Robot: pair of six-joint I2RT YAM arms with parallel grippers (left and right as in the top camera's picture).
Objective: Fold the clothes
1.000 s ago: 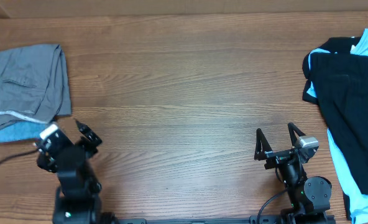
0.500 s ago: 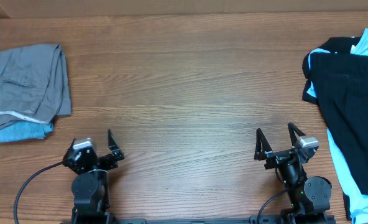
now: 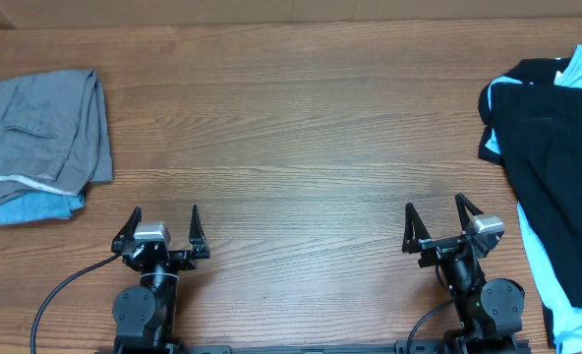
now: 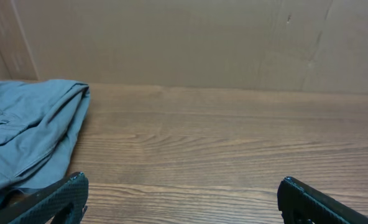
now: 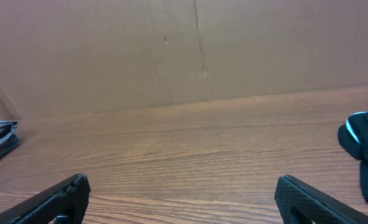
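A folded grey garment [image 3: 37,128] lies at the table's far left on top of a blue one [image 3: 30,208]; the left wrist view shows the grey garment [image 4: 28,134] at its left side. At the right edge a black garment [image 3: 552,147] is heaped over a light blue one [image 3: 564,315], and the right wrist view catches the black garment [image 5: 364,155] at its right side. My left gripper [image 3: 162,222] stands open near the front edge, well right of the grey pile, holding nothing. My right gripper [image 3: 436,217] is open too, left of the black heap, with only wood between its fingers.
A brown cardboard wall [image 5: 171,50] runs along the table's far edge. Bare wooden tabletop [image 3: 301,147] stretches between the two piles. Black cables [image 3: 60,295] trail from both arm bases at the front edge.
My left arm has swung from pointing left toward the grey pile to facing straight ahead near the front edge, gripper open throughout. The right arm and the clothes have not moved.
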